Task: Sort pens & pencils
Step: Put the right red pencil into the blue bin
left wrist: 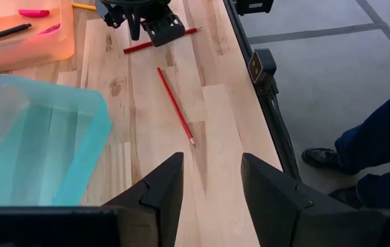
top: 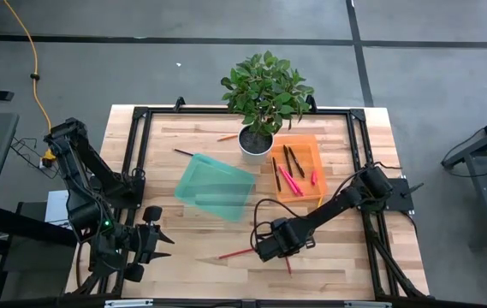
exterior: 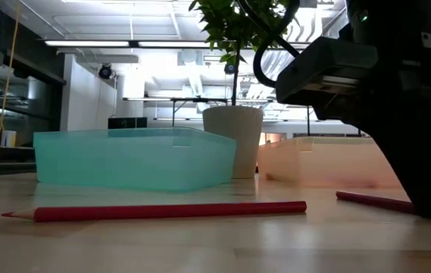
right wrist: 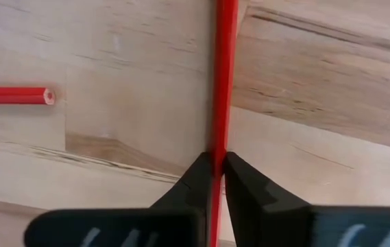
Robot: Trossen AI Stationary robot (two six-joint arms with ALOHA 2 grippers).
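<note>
Right gripper (right wrist: pixel 216 171) is down at the near part of the table (top: pixel 346 265), its fingers pinched narrow onto a red pencil (right wrist: pixel 221 82) that runs straight out between them. In the high view that pencil shows as a short red stick (top: pixel 288 266) just under the gripper (top: pixel 270 246). A second red pencil (top: pixel 234 254) lies flat on the wood just beside the gripper, on its left-arm side; its blunt end shows in the right wrist view (right wrist: pixel 13 95) and its whole length in the low view (exterior: pixel 162 211).

Left gripper (left wrist: pixel 208 185) waits at the near left corner of the table (top: pixel 153 244), fingers partly open, holding nothing.

Mid-table, a teal bin (top: pixel 215 188) sits tilted relative to the table edges; nothing shows in it. Beside it stands an orange bin (top: pixel 305 142), holding 3 dark pens (top: pixel 289 161) and at least 3 pink pens (top: pixel 292 180).

Farther back, a white pot with a leafy plant (top: pixel 264 92) stands touching the orange bin's far corner. A thin dark stick (top: pixel 183 153) lies beyond the teal bin, and a thin orange pencil (top: pixel 227 137) lies just left of the pot.

A person's dark trouser leg and shoe (left wrist: pixel 359 147) show on the floor beside the table.
</note>
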